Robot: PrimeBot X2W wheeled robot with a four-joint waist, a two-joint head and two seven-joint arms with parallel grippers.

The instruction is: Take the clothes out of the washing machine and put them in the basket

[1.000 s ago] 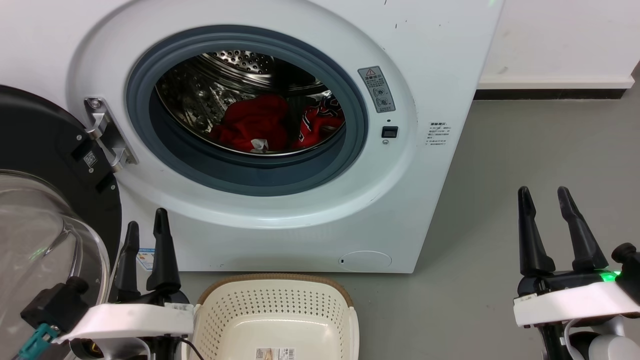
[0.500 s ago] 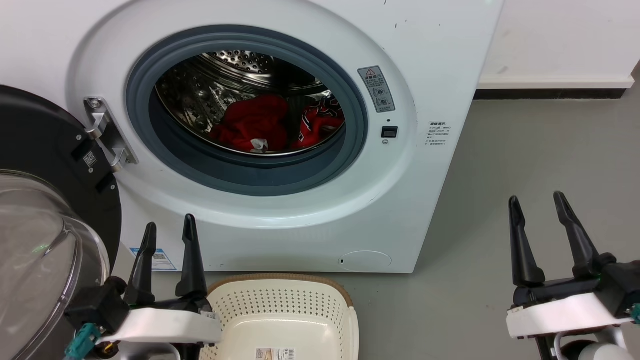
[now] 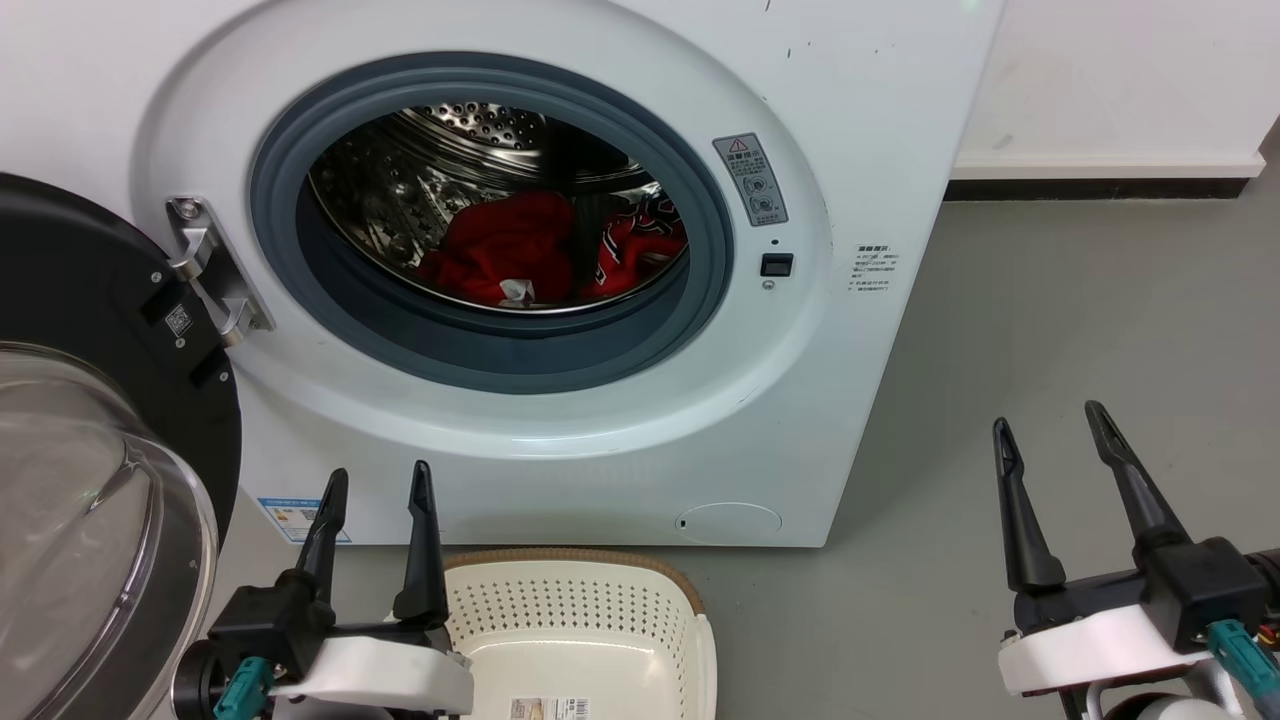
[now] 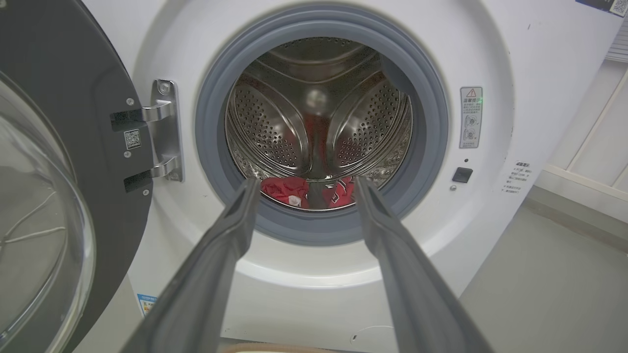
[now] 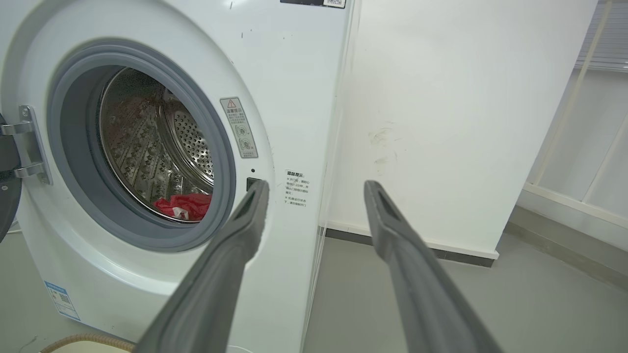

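Observation:
The white washing machine (image 3: 850, 120) stands with its door swung open to the left. Two red clothes lie at the bottom of the steel drum: a plain red garment (image 3: 500, 245) with a white tag and a lettered red jersey (image 3: 640, 245); both appear in the left wrist view (image 4: 289, 189) (image 4: 341, 193). The cream basket (image 3: 580, 610) sits empty on the floor before the machine. My left gripper (image 3: 378, 480) is open beside the basket's left rim, below the drum opening. Far to the right over the floor, my right gripper (image 3: 1045, 420) is open and holds nothing.
The open porthole door (image 3: 90, 480) with its black rim and glass bowl fills the lower left, close to my left arm. Grey floor (image 3: 1080, 320) stretches right of the machine to a white wall (image 3: 1120, 80) with a dark skirting strip.
My left gripper has moved right and down, ending beside the basket's left rim. The right gripper has drifted down and slightly left. Clothes and basket are unmoved.

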